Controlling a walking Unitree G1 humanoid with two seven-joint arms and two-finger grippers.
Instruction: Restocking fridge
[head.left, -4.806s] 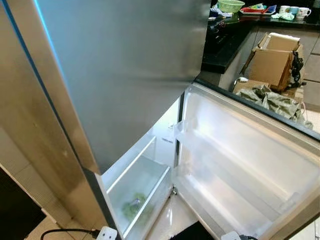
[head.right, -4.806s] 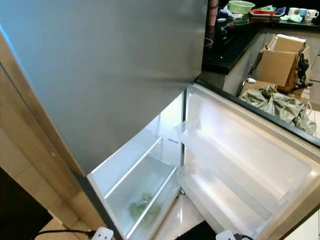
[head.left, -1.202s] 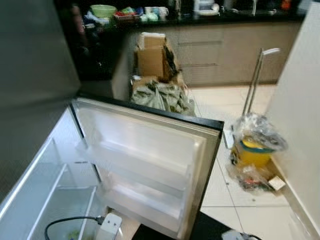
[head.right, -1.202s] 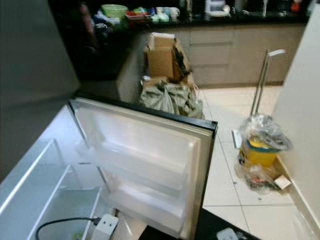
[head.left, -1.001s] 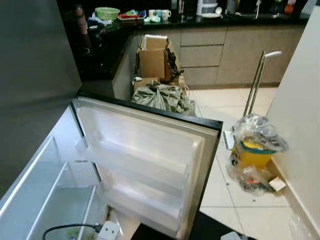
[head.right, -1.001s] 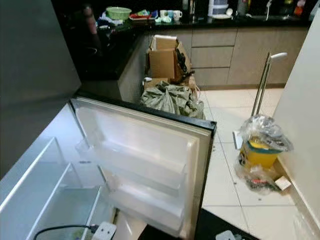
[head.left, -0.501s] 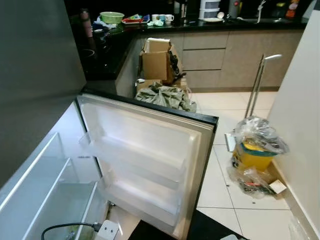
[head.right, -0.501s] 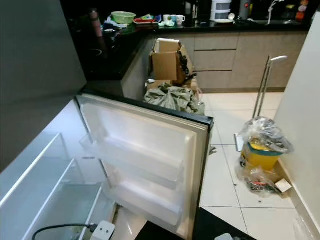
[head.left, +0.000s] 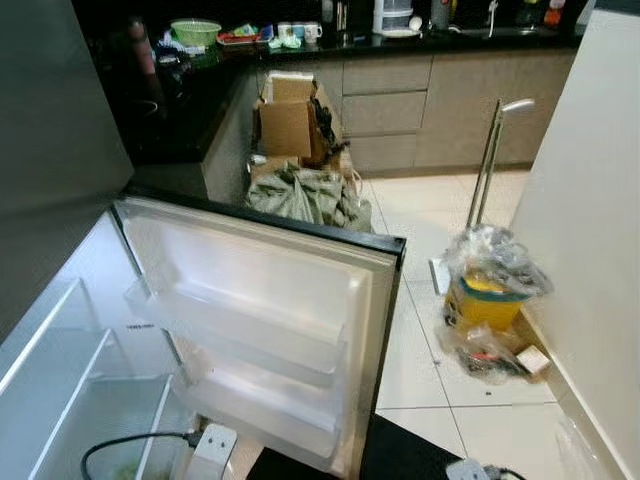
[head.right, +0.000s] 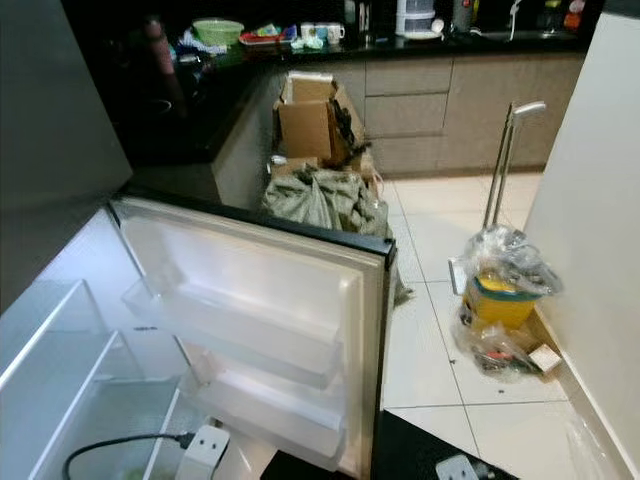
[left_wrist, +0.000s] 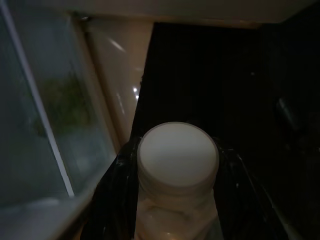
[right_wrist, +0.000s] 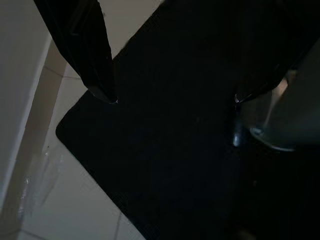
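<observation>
Bottle (left_wrist: 177, 180), white-capped, sits clenched in left gripper (left_wrist: 175, 200) jaws beside the open fridge door (head.left: 270, 320); likely rigid and smooth, best gripped below the cap. Right gripper (right_wrist: 172, 100) jaws released above the floor mat (right_wrist: 165, 170).

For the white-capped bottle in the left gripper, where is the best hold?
On the body below the cap, from two opposite sides. The bottle has a wide round cap over a narrower neck; the left gripper already flanks it there.

Fridge door (head.left: 270, 300) white inside, black edge. Bottle (left_wrist: 177, 165) white-capped. Mat (right_wrist: 190, 165) black. Bucket (head.left: 487, 305) yellow at 3 o'clock. Boxes (head.left: 288, 120) brown, bowl (head.left: 194, 32) green at 12.
</observation>
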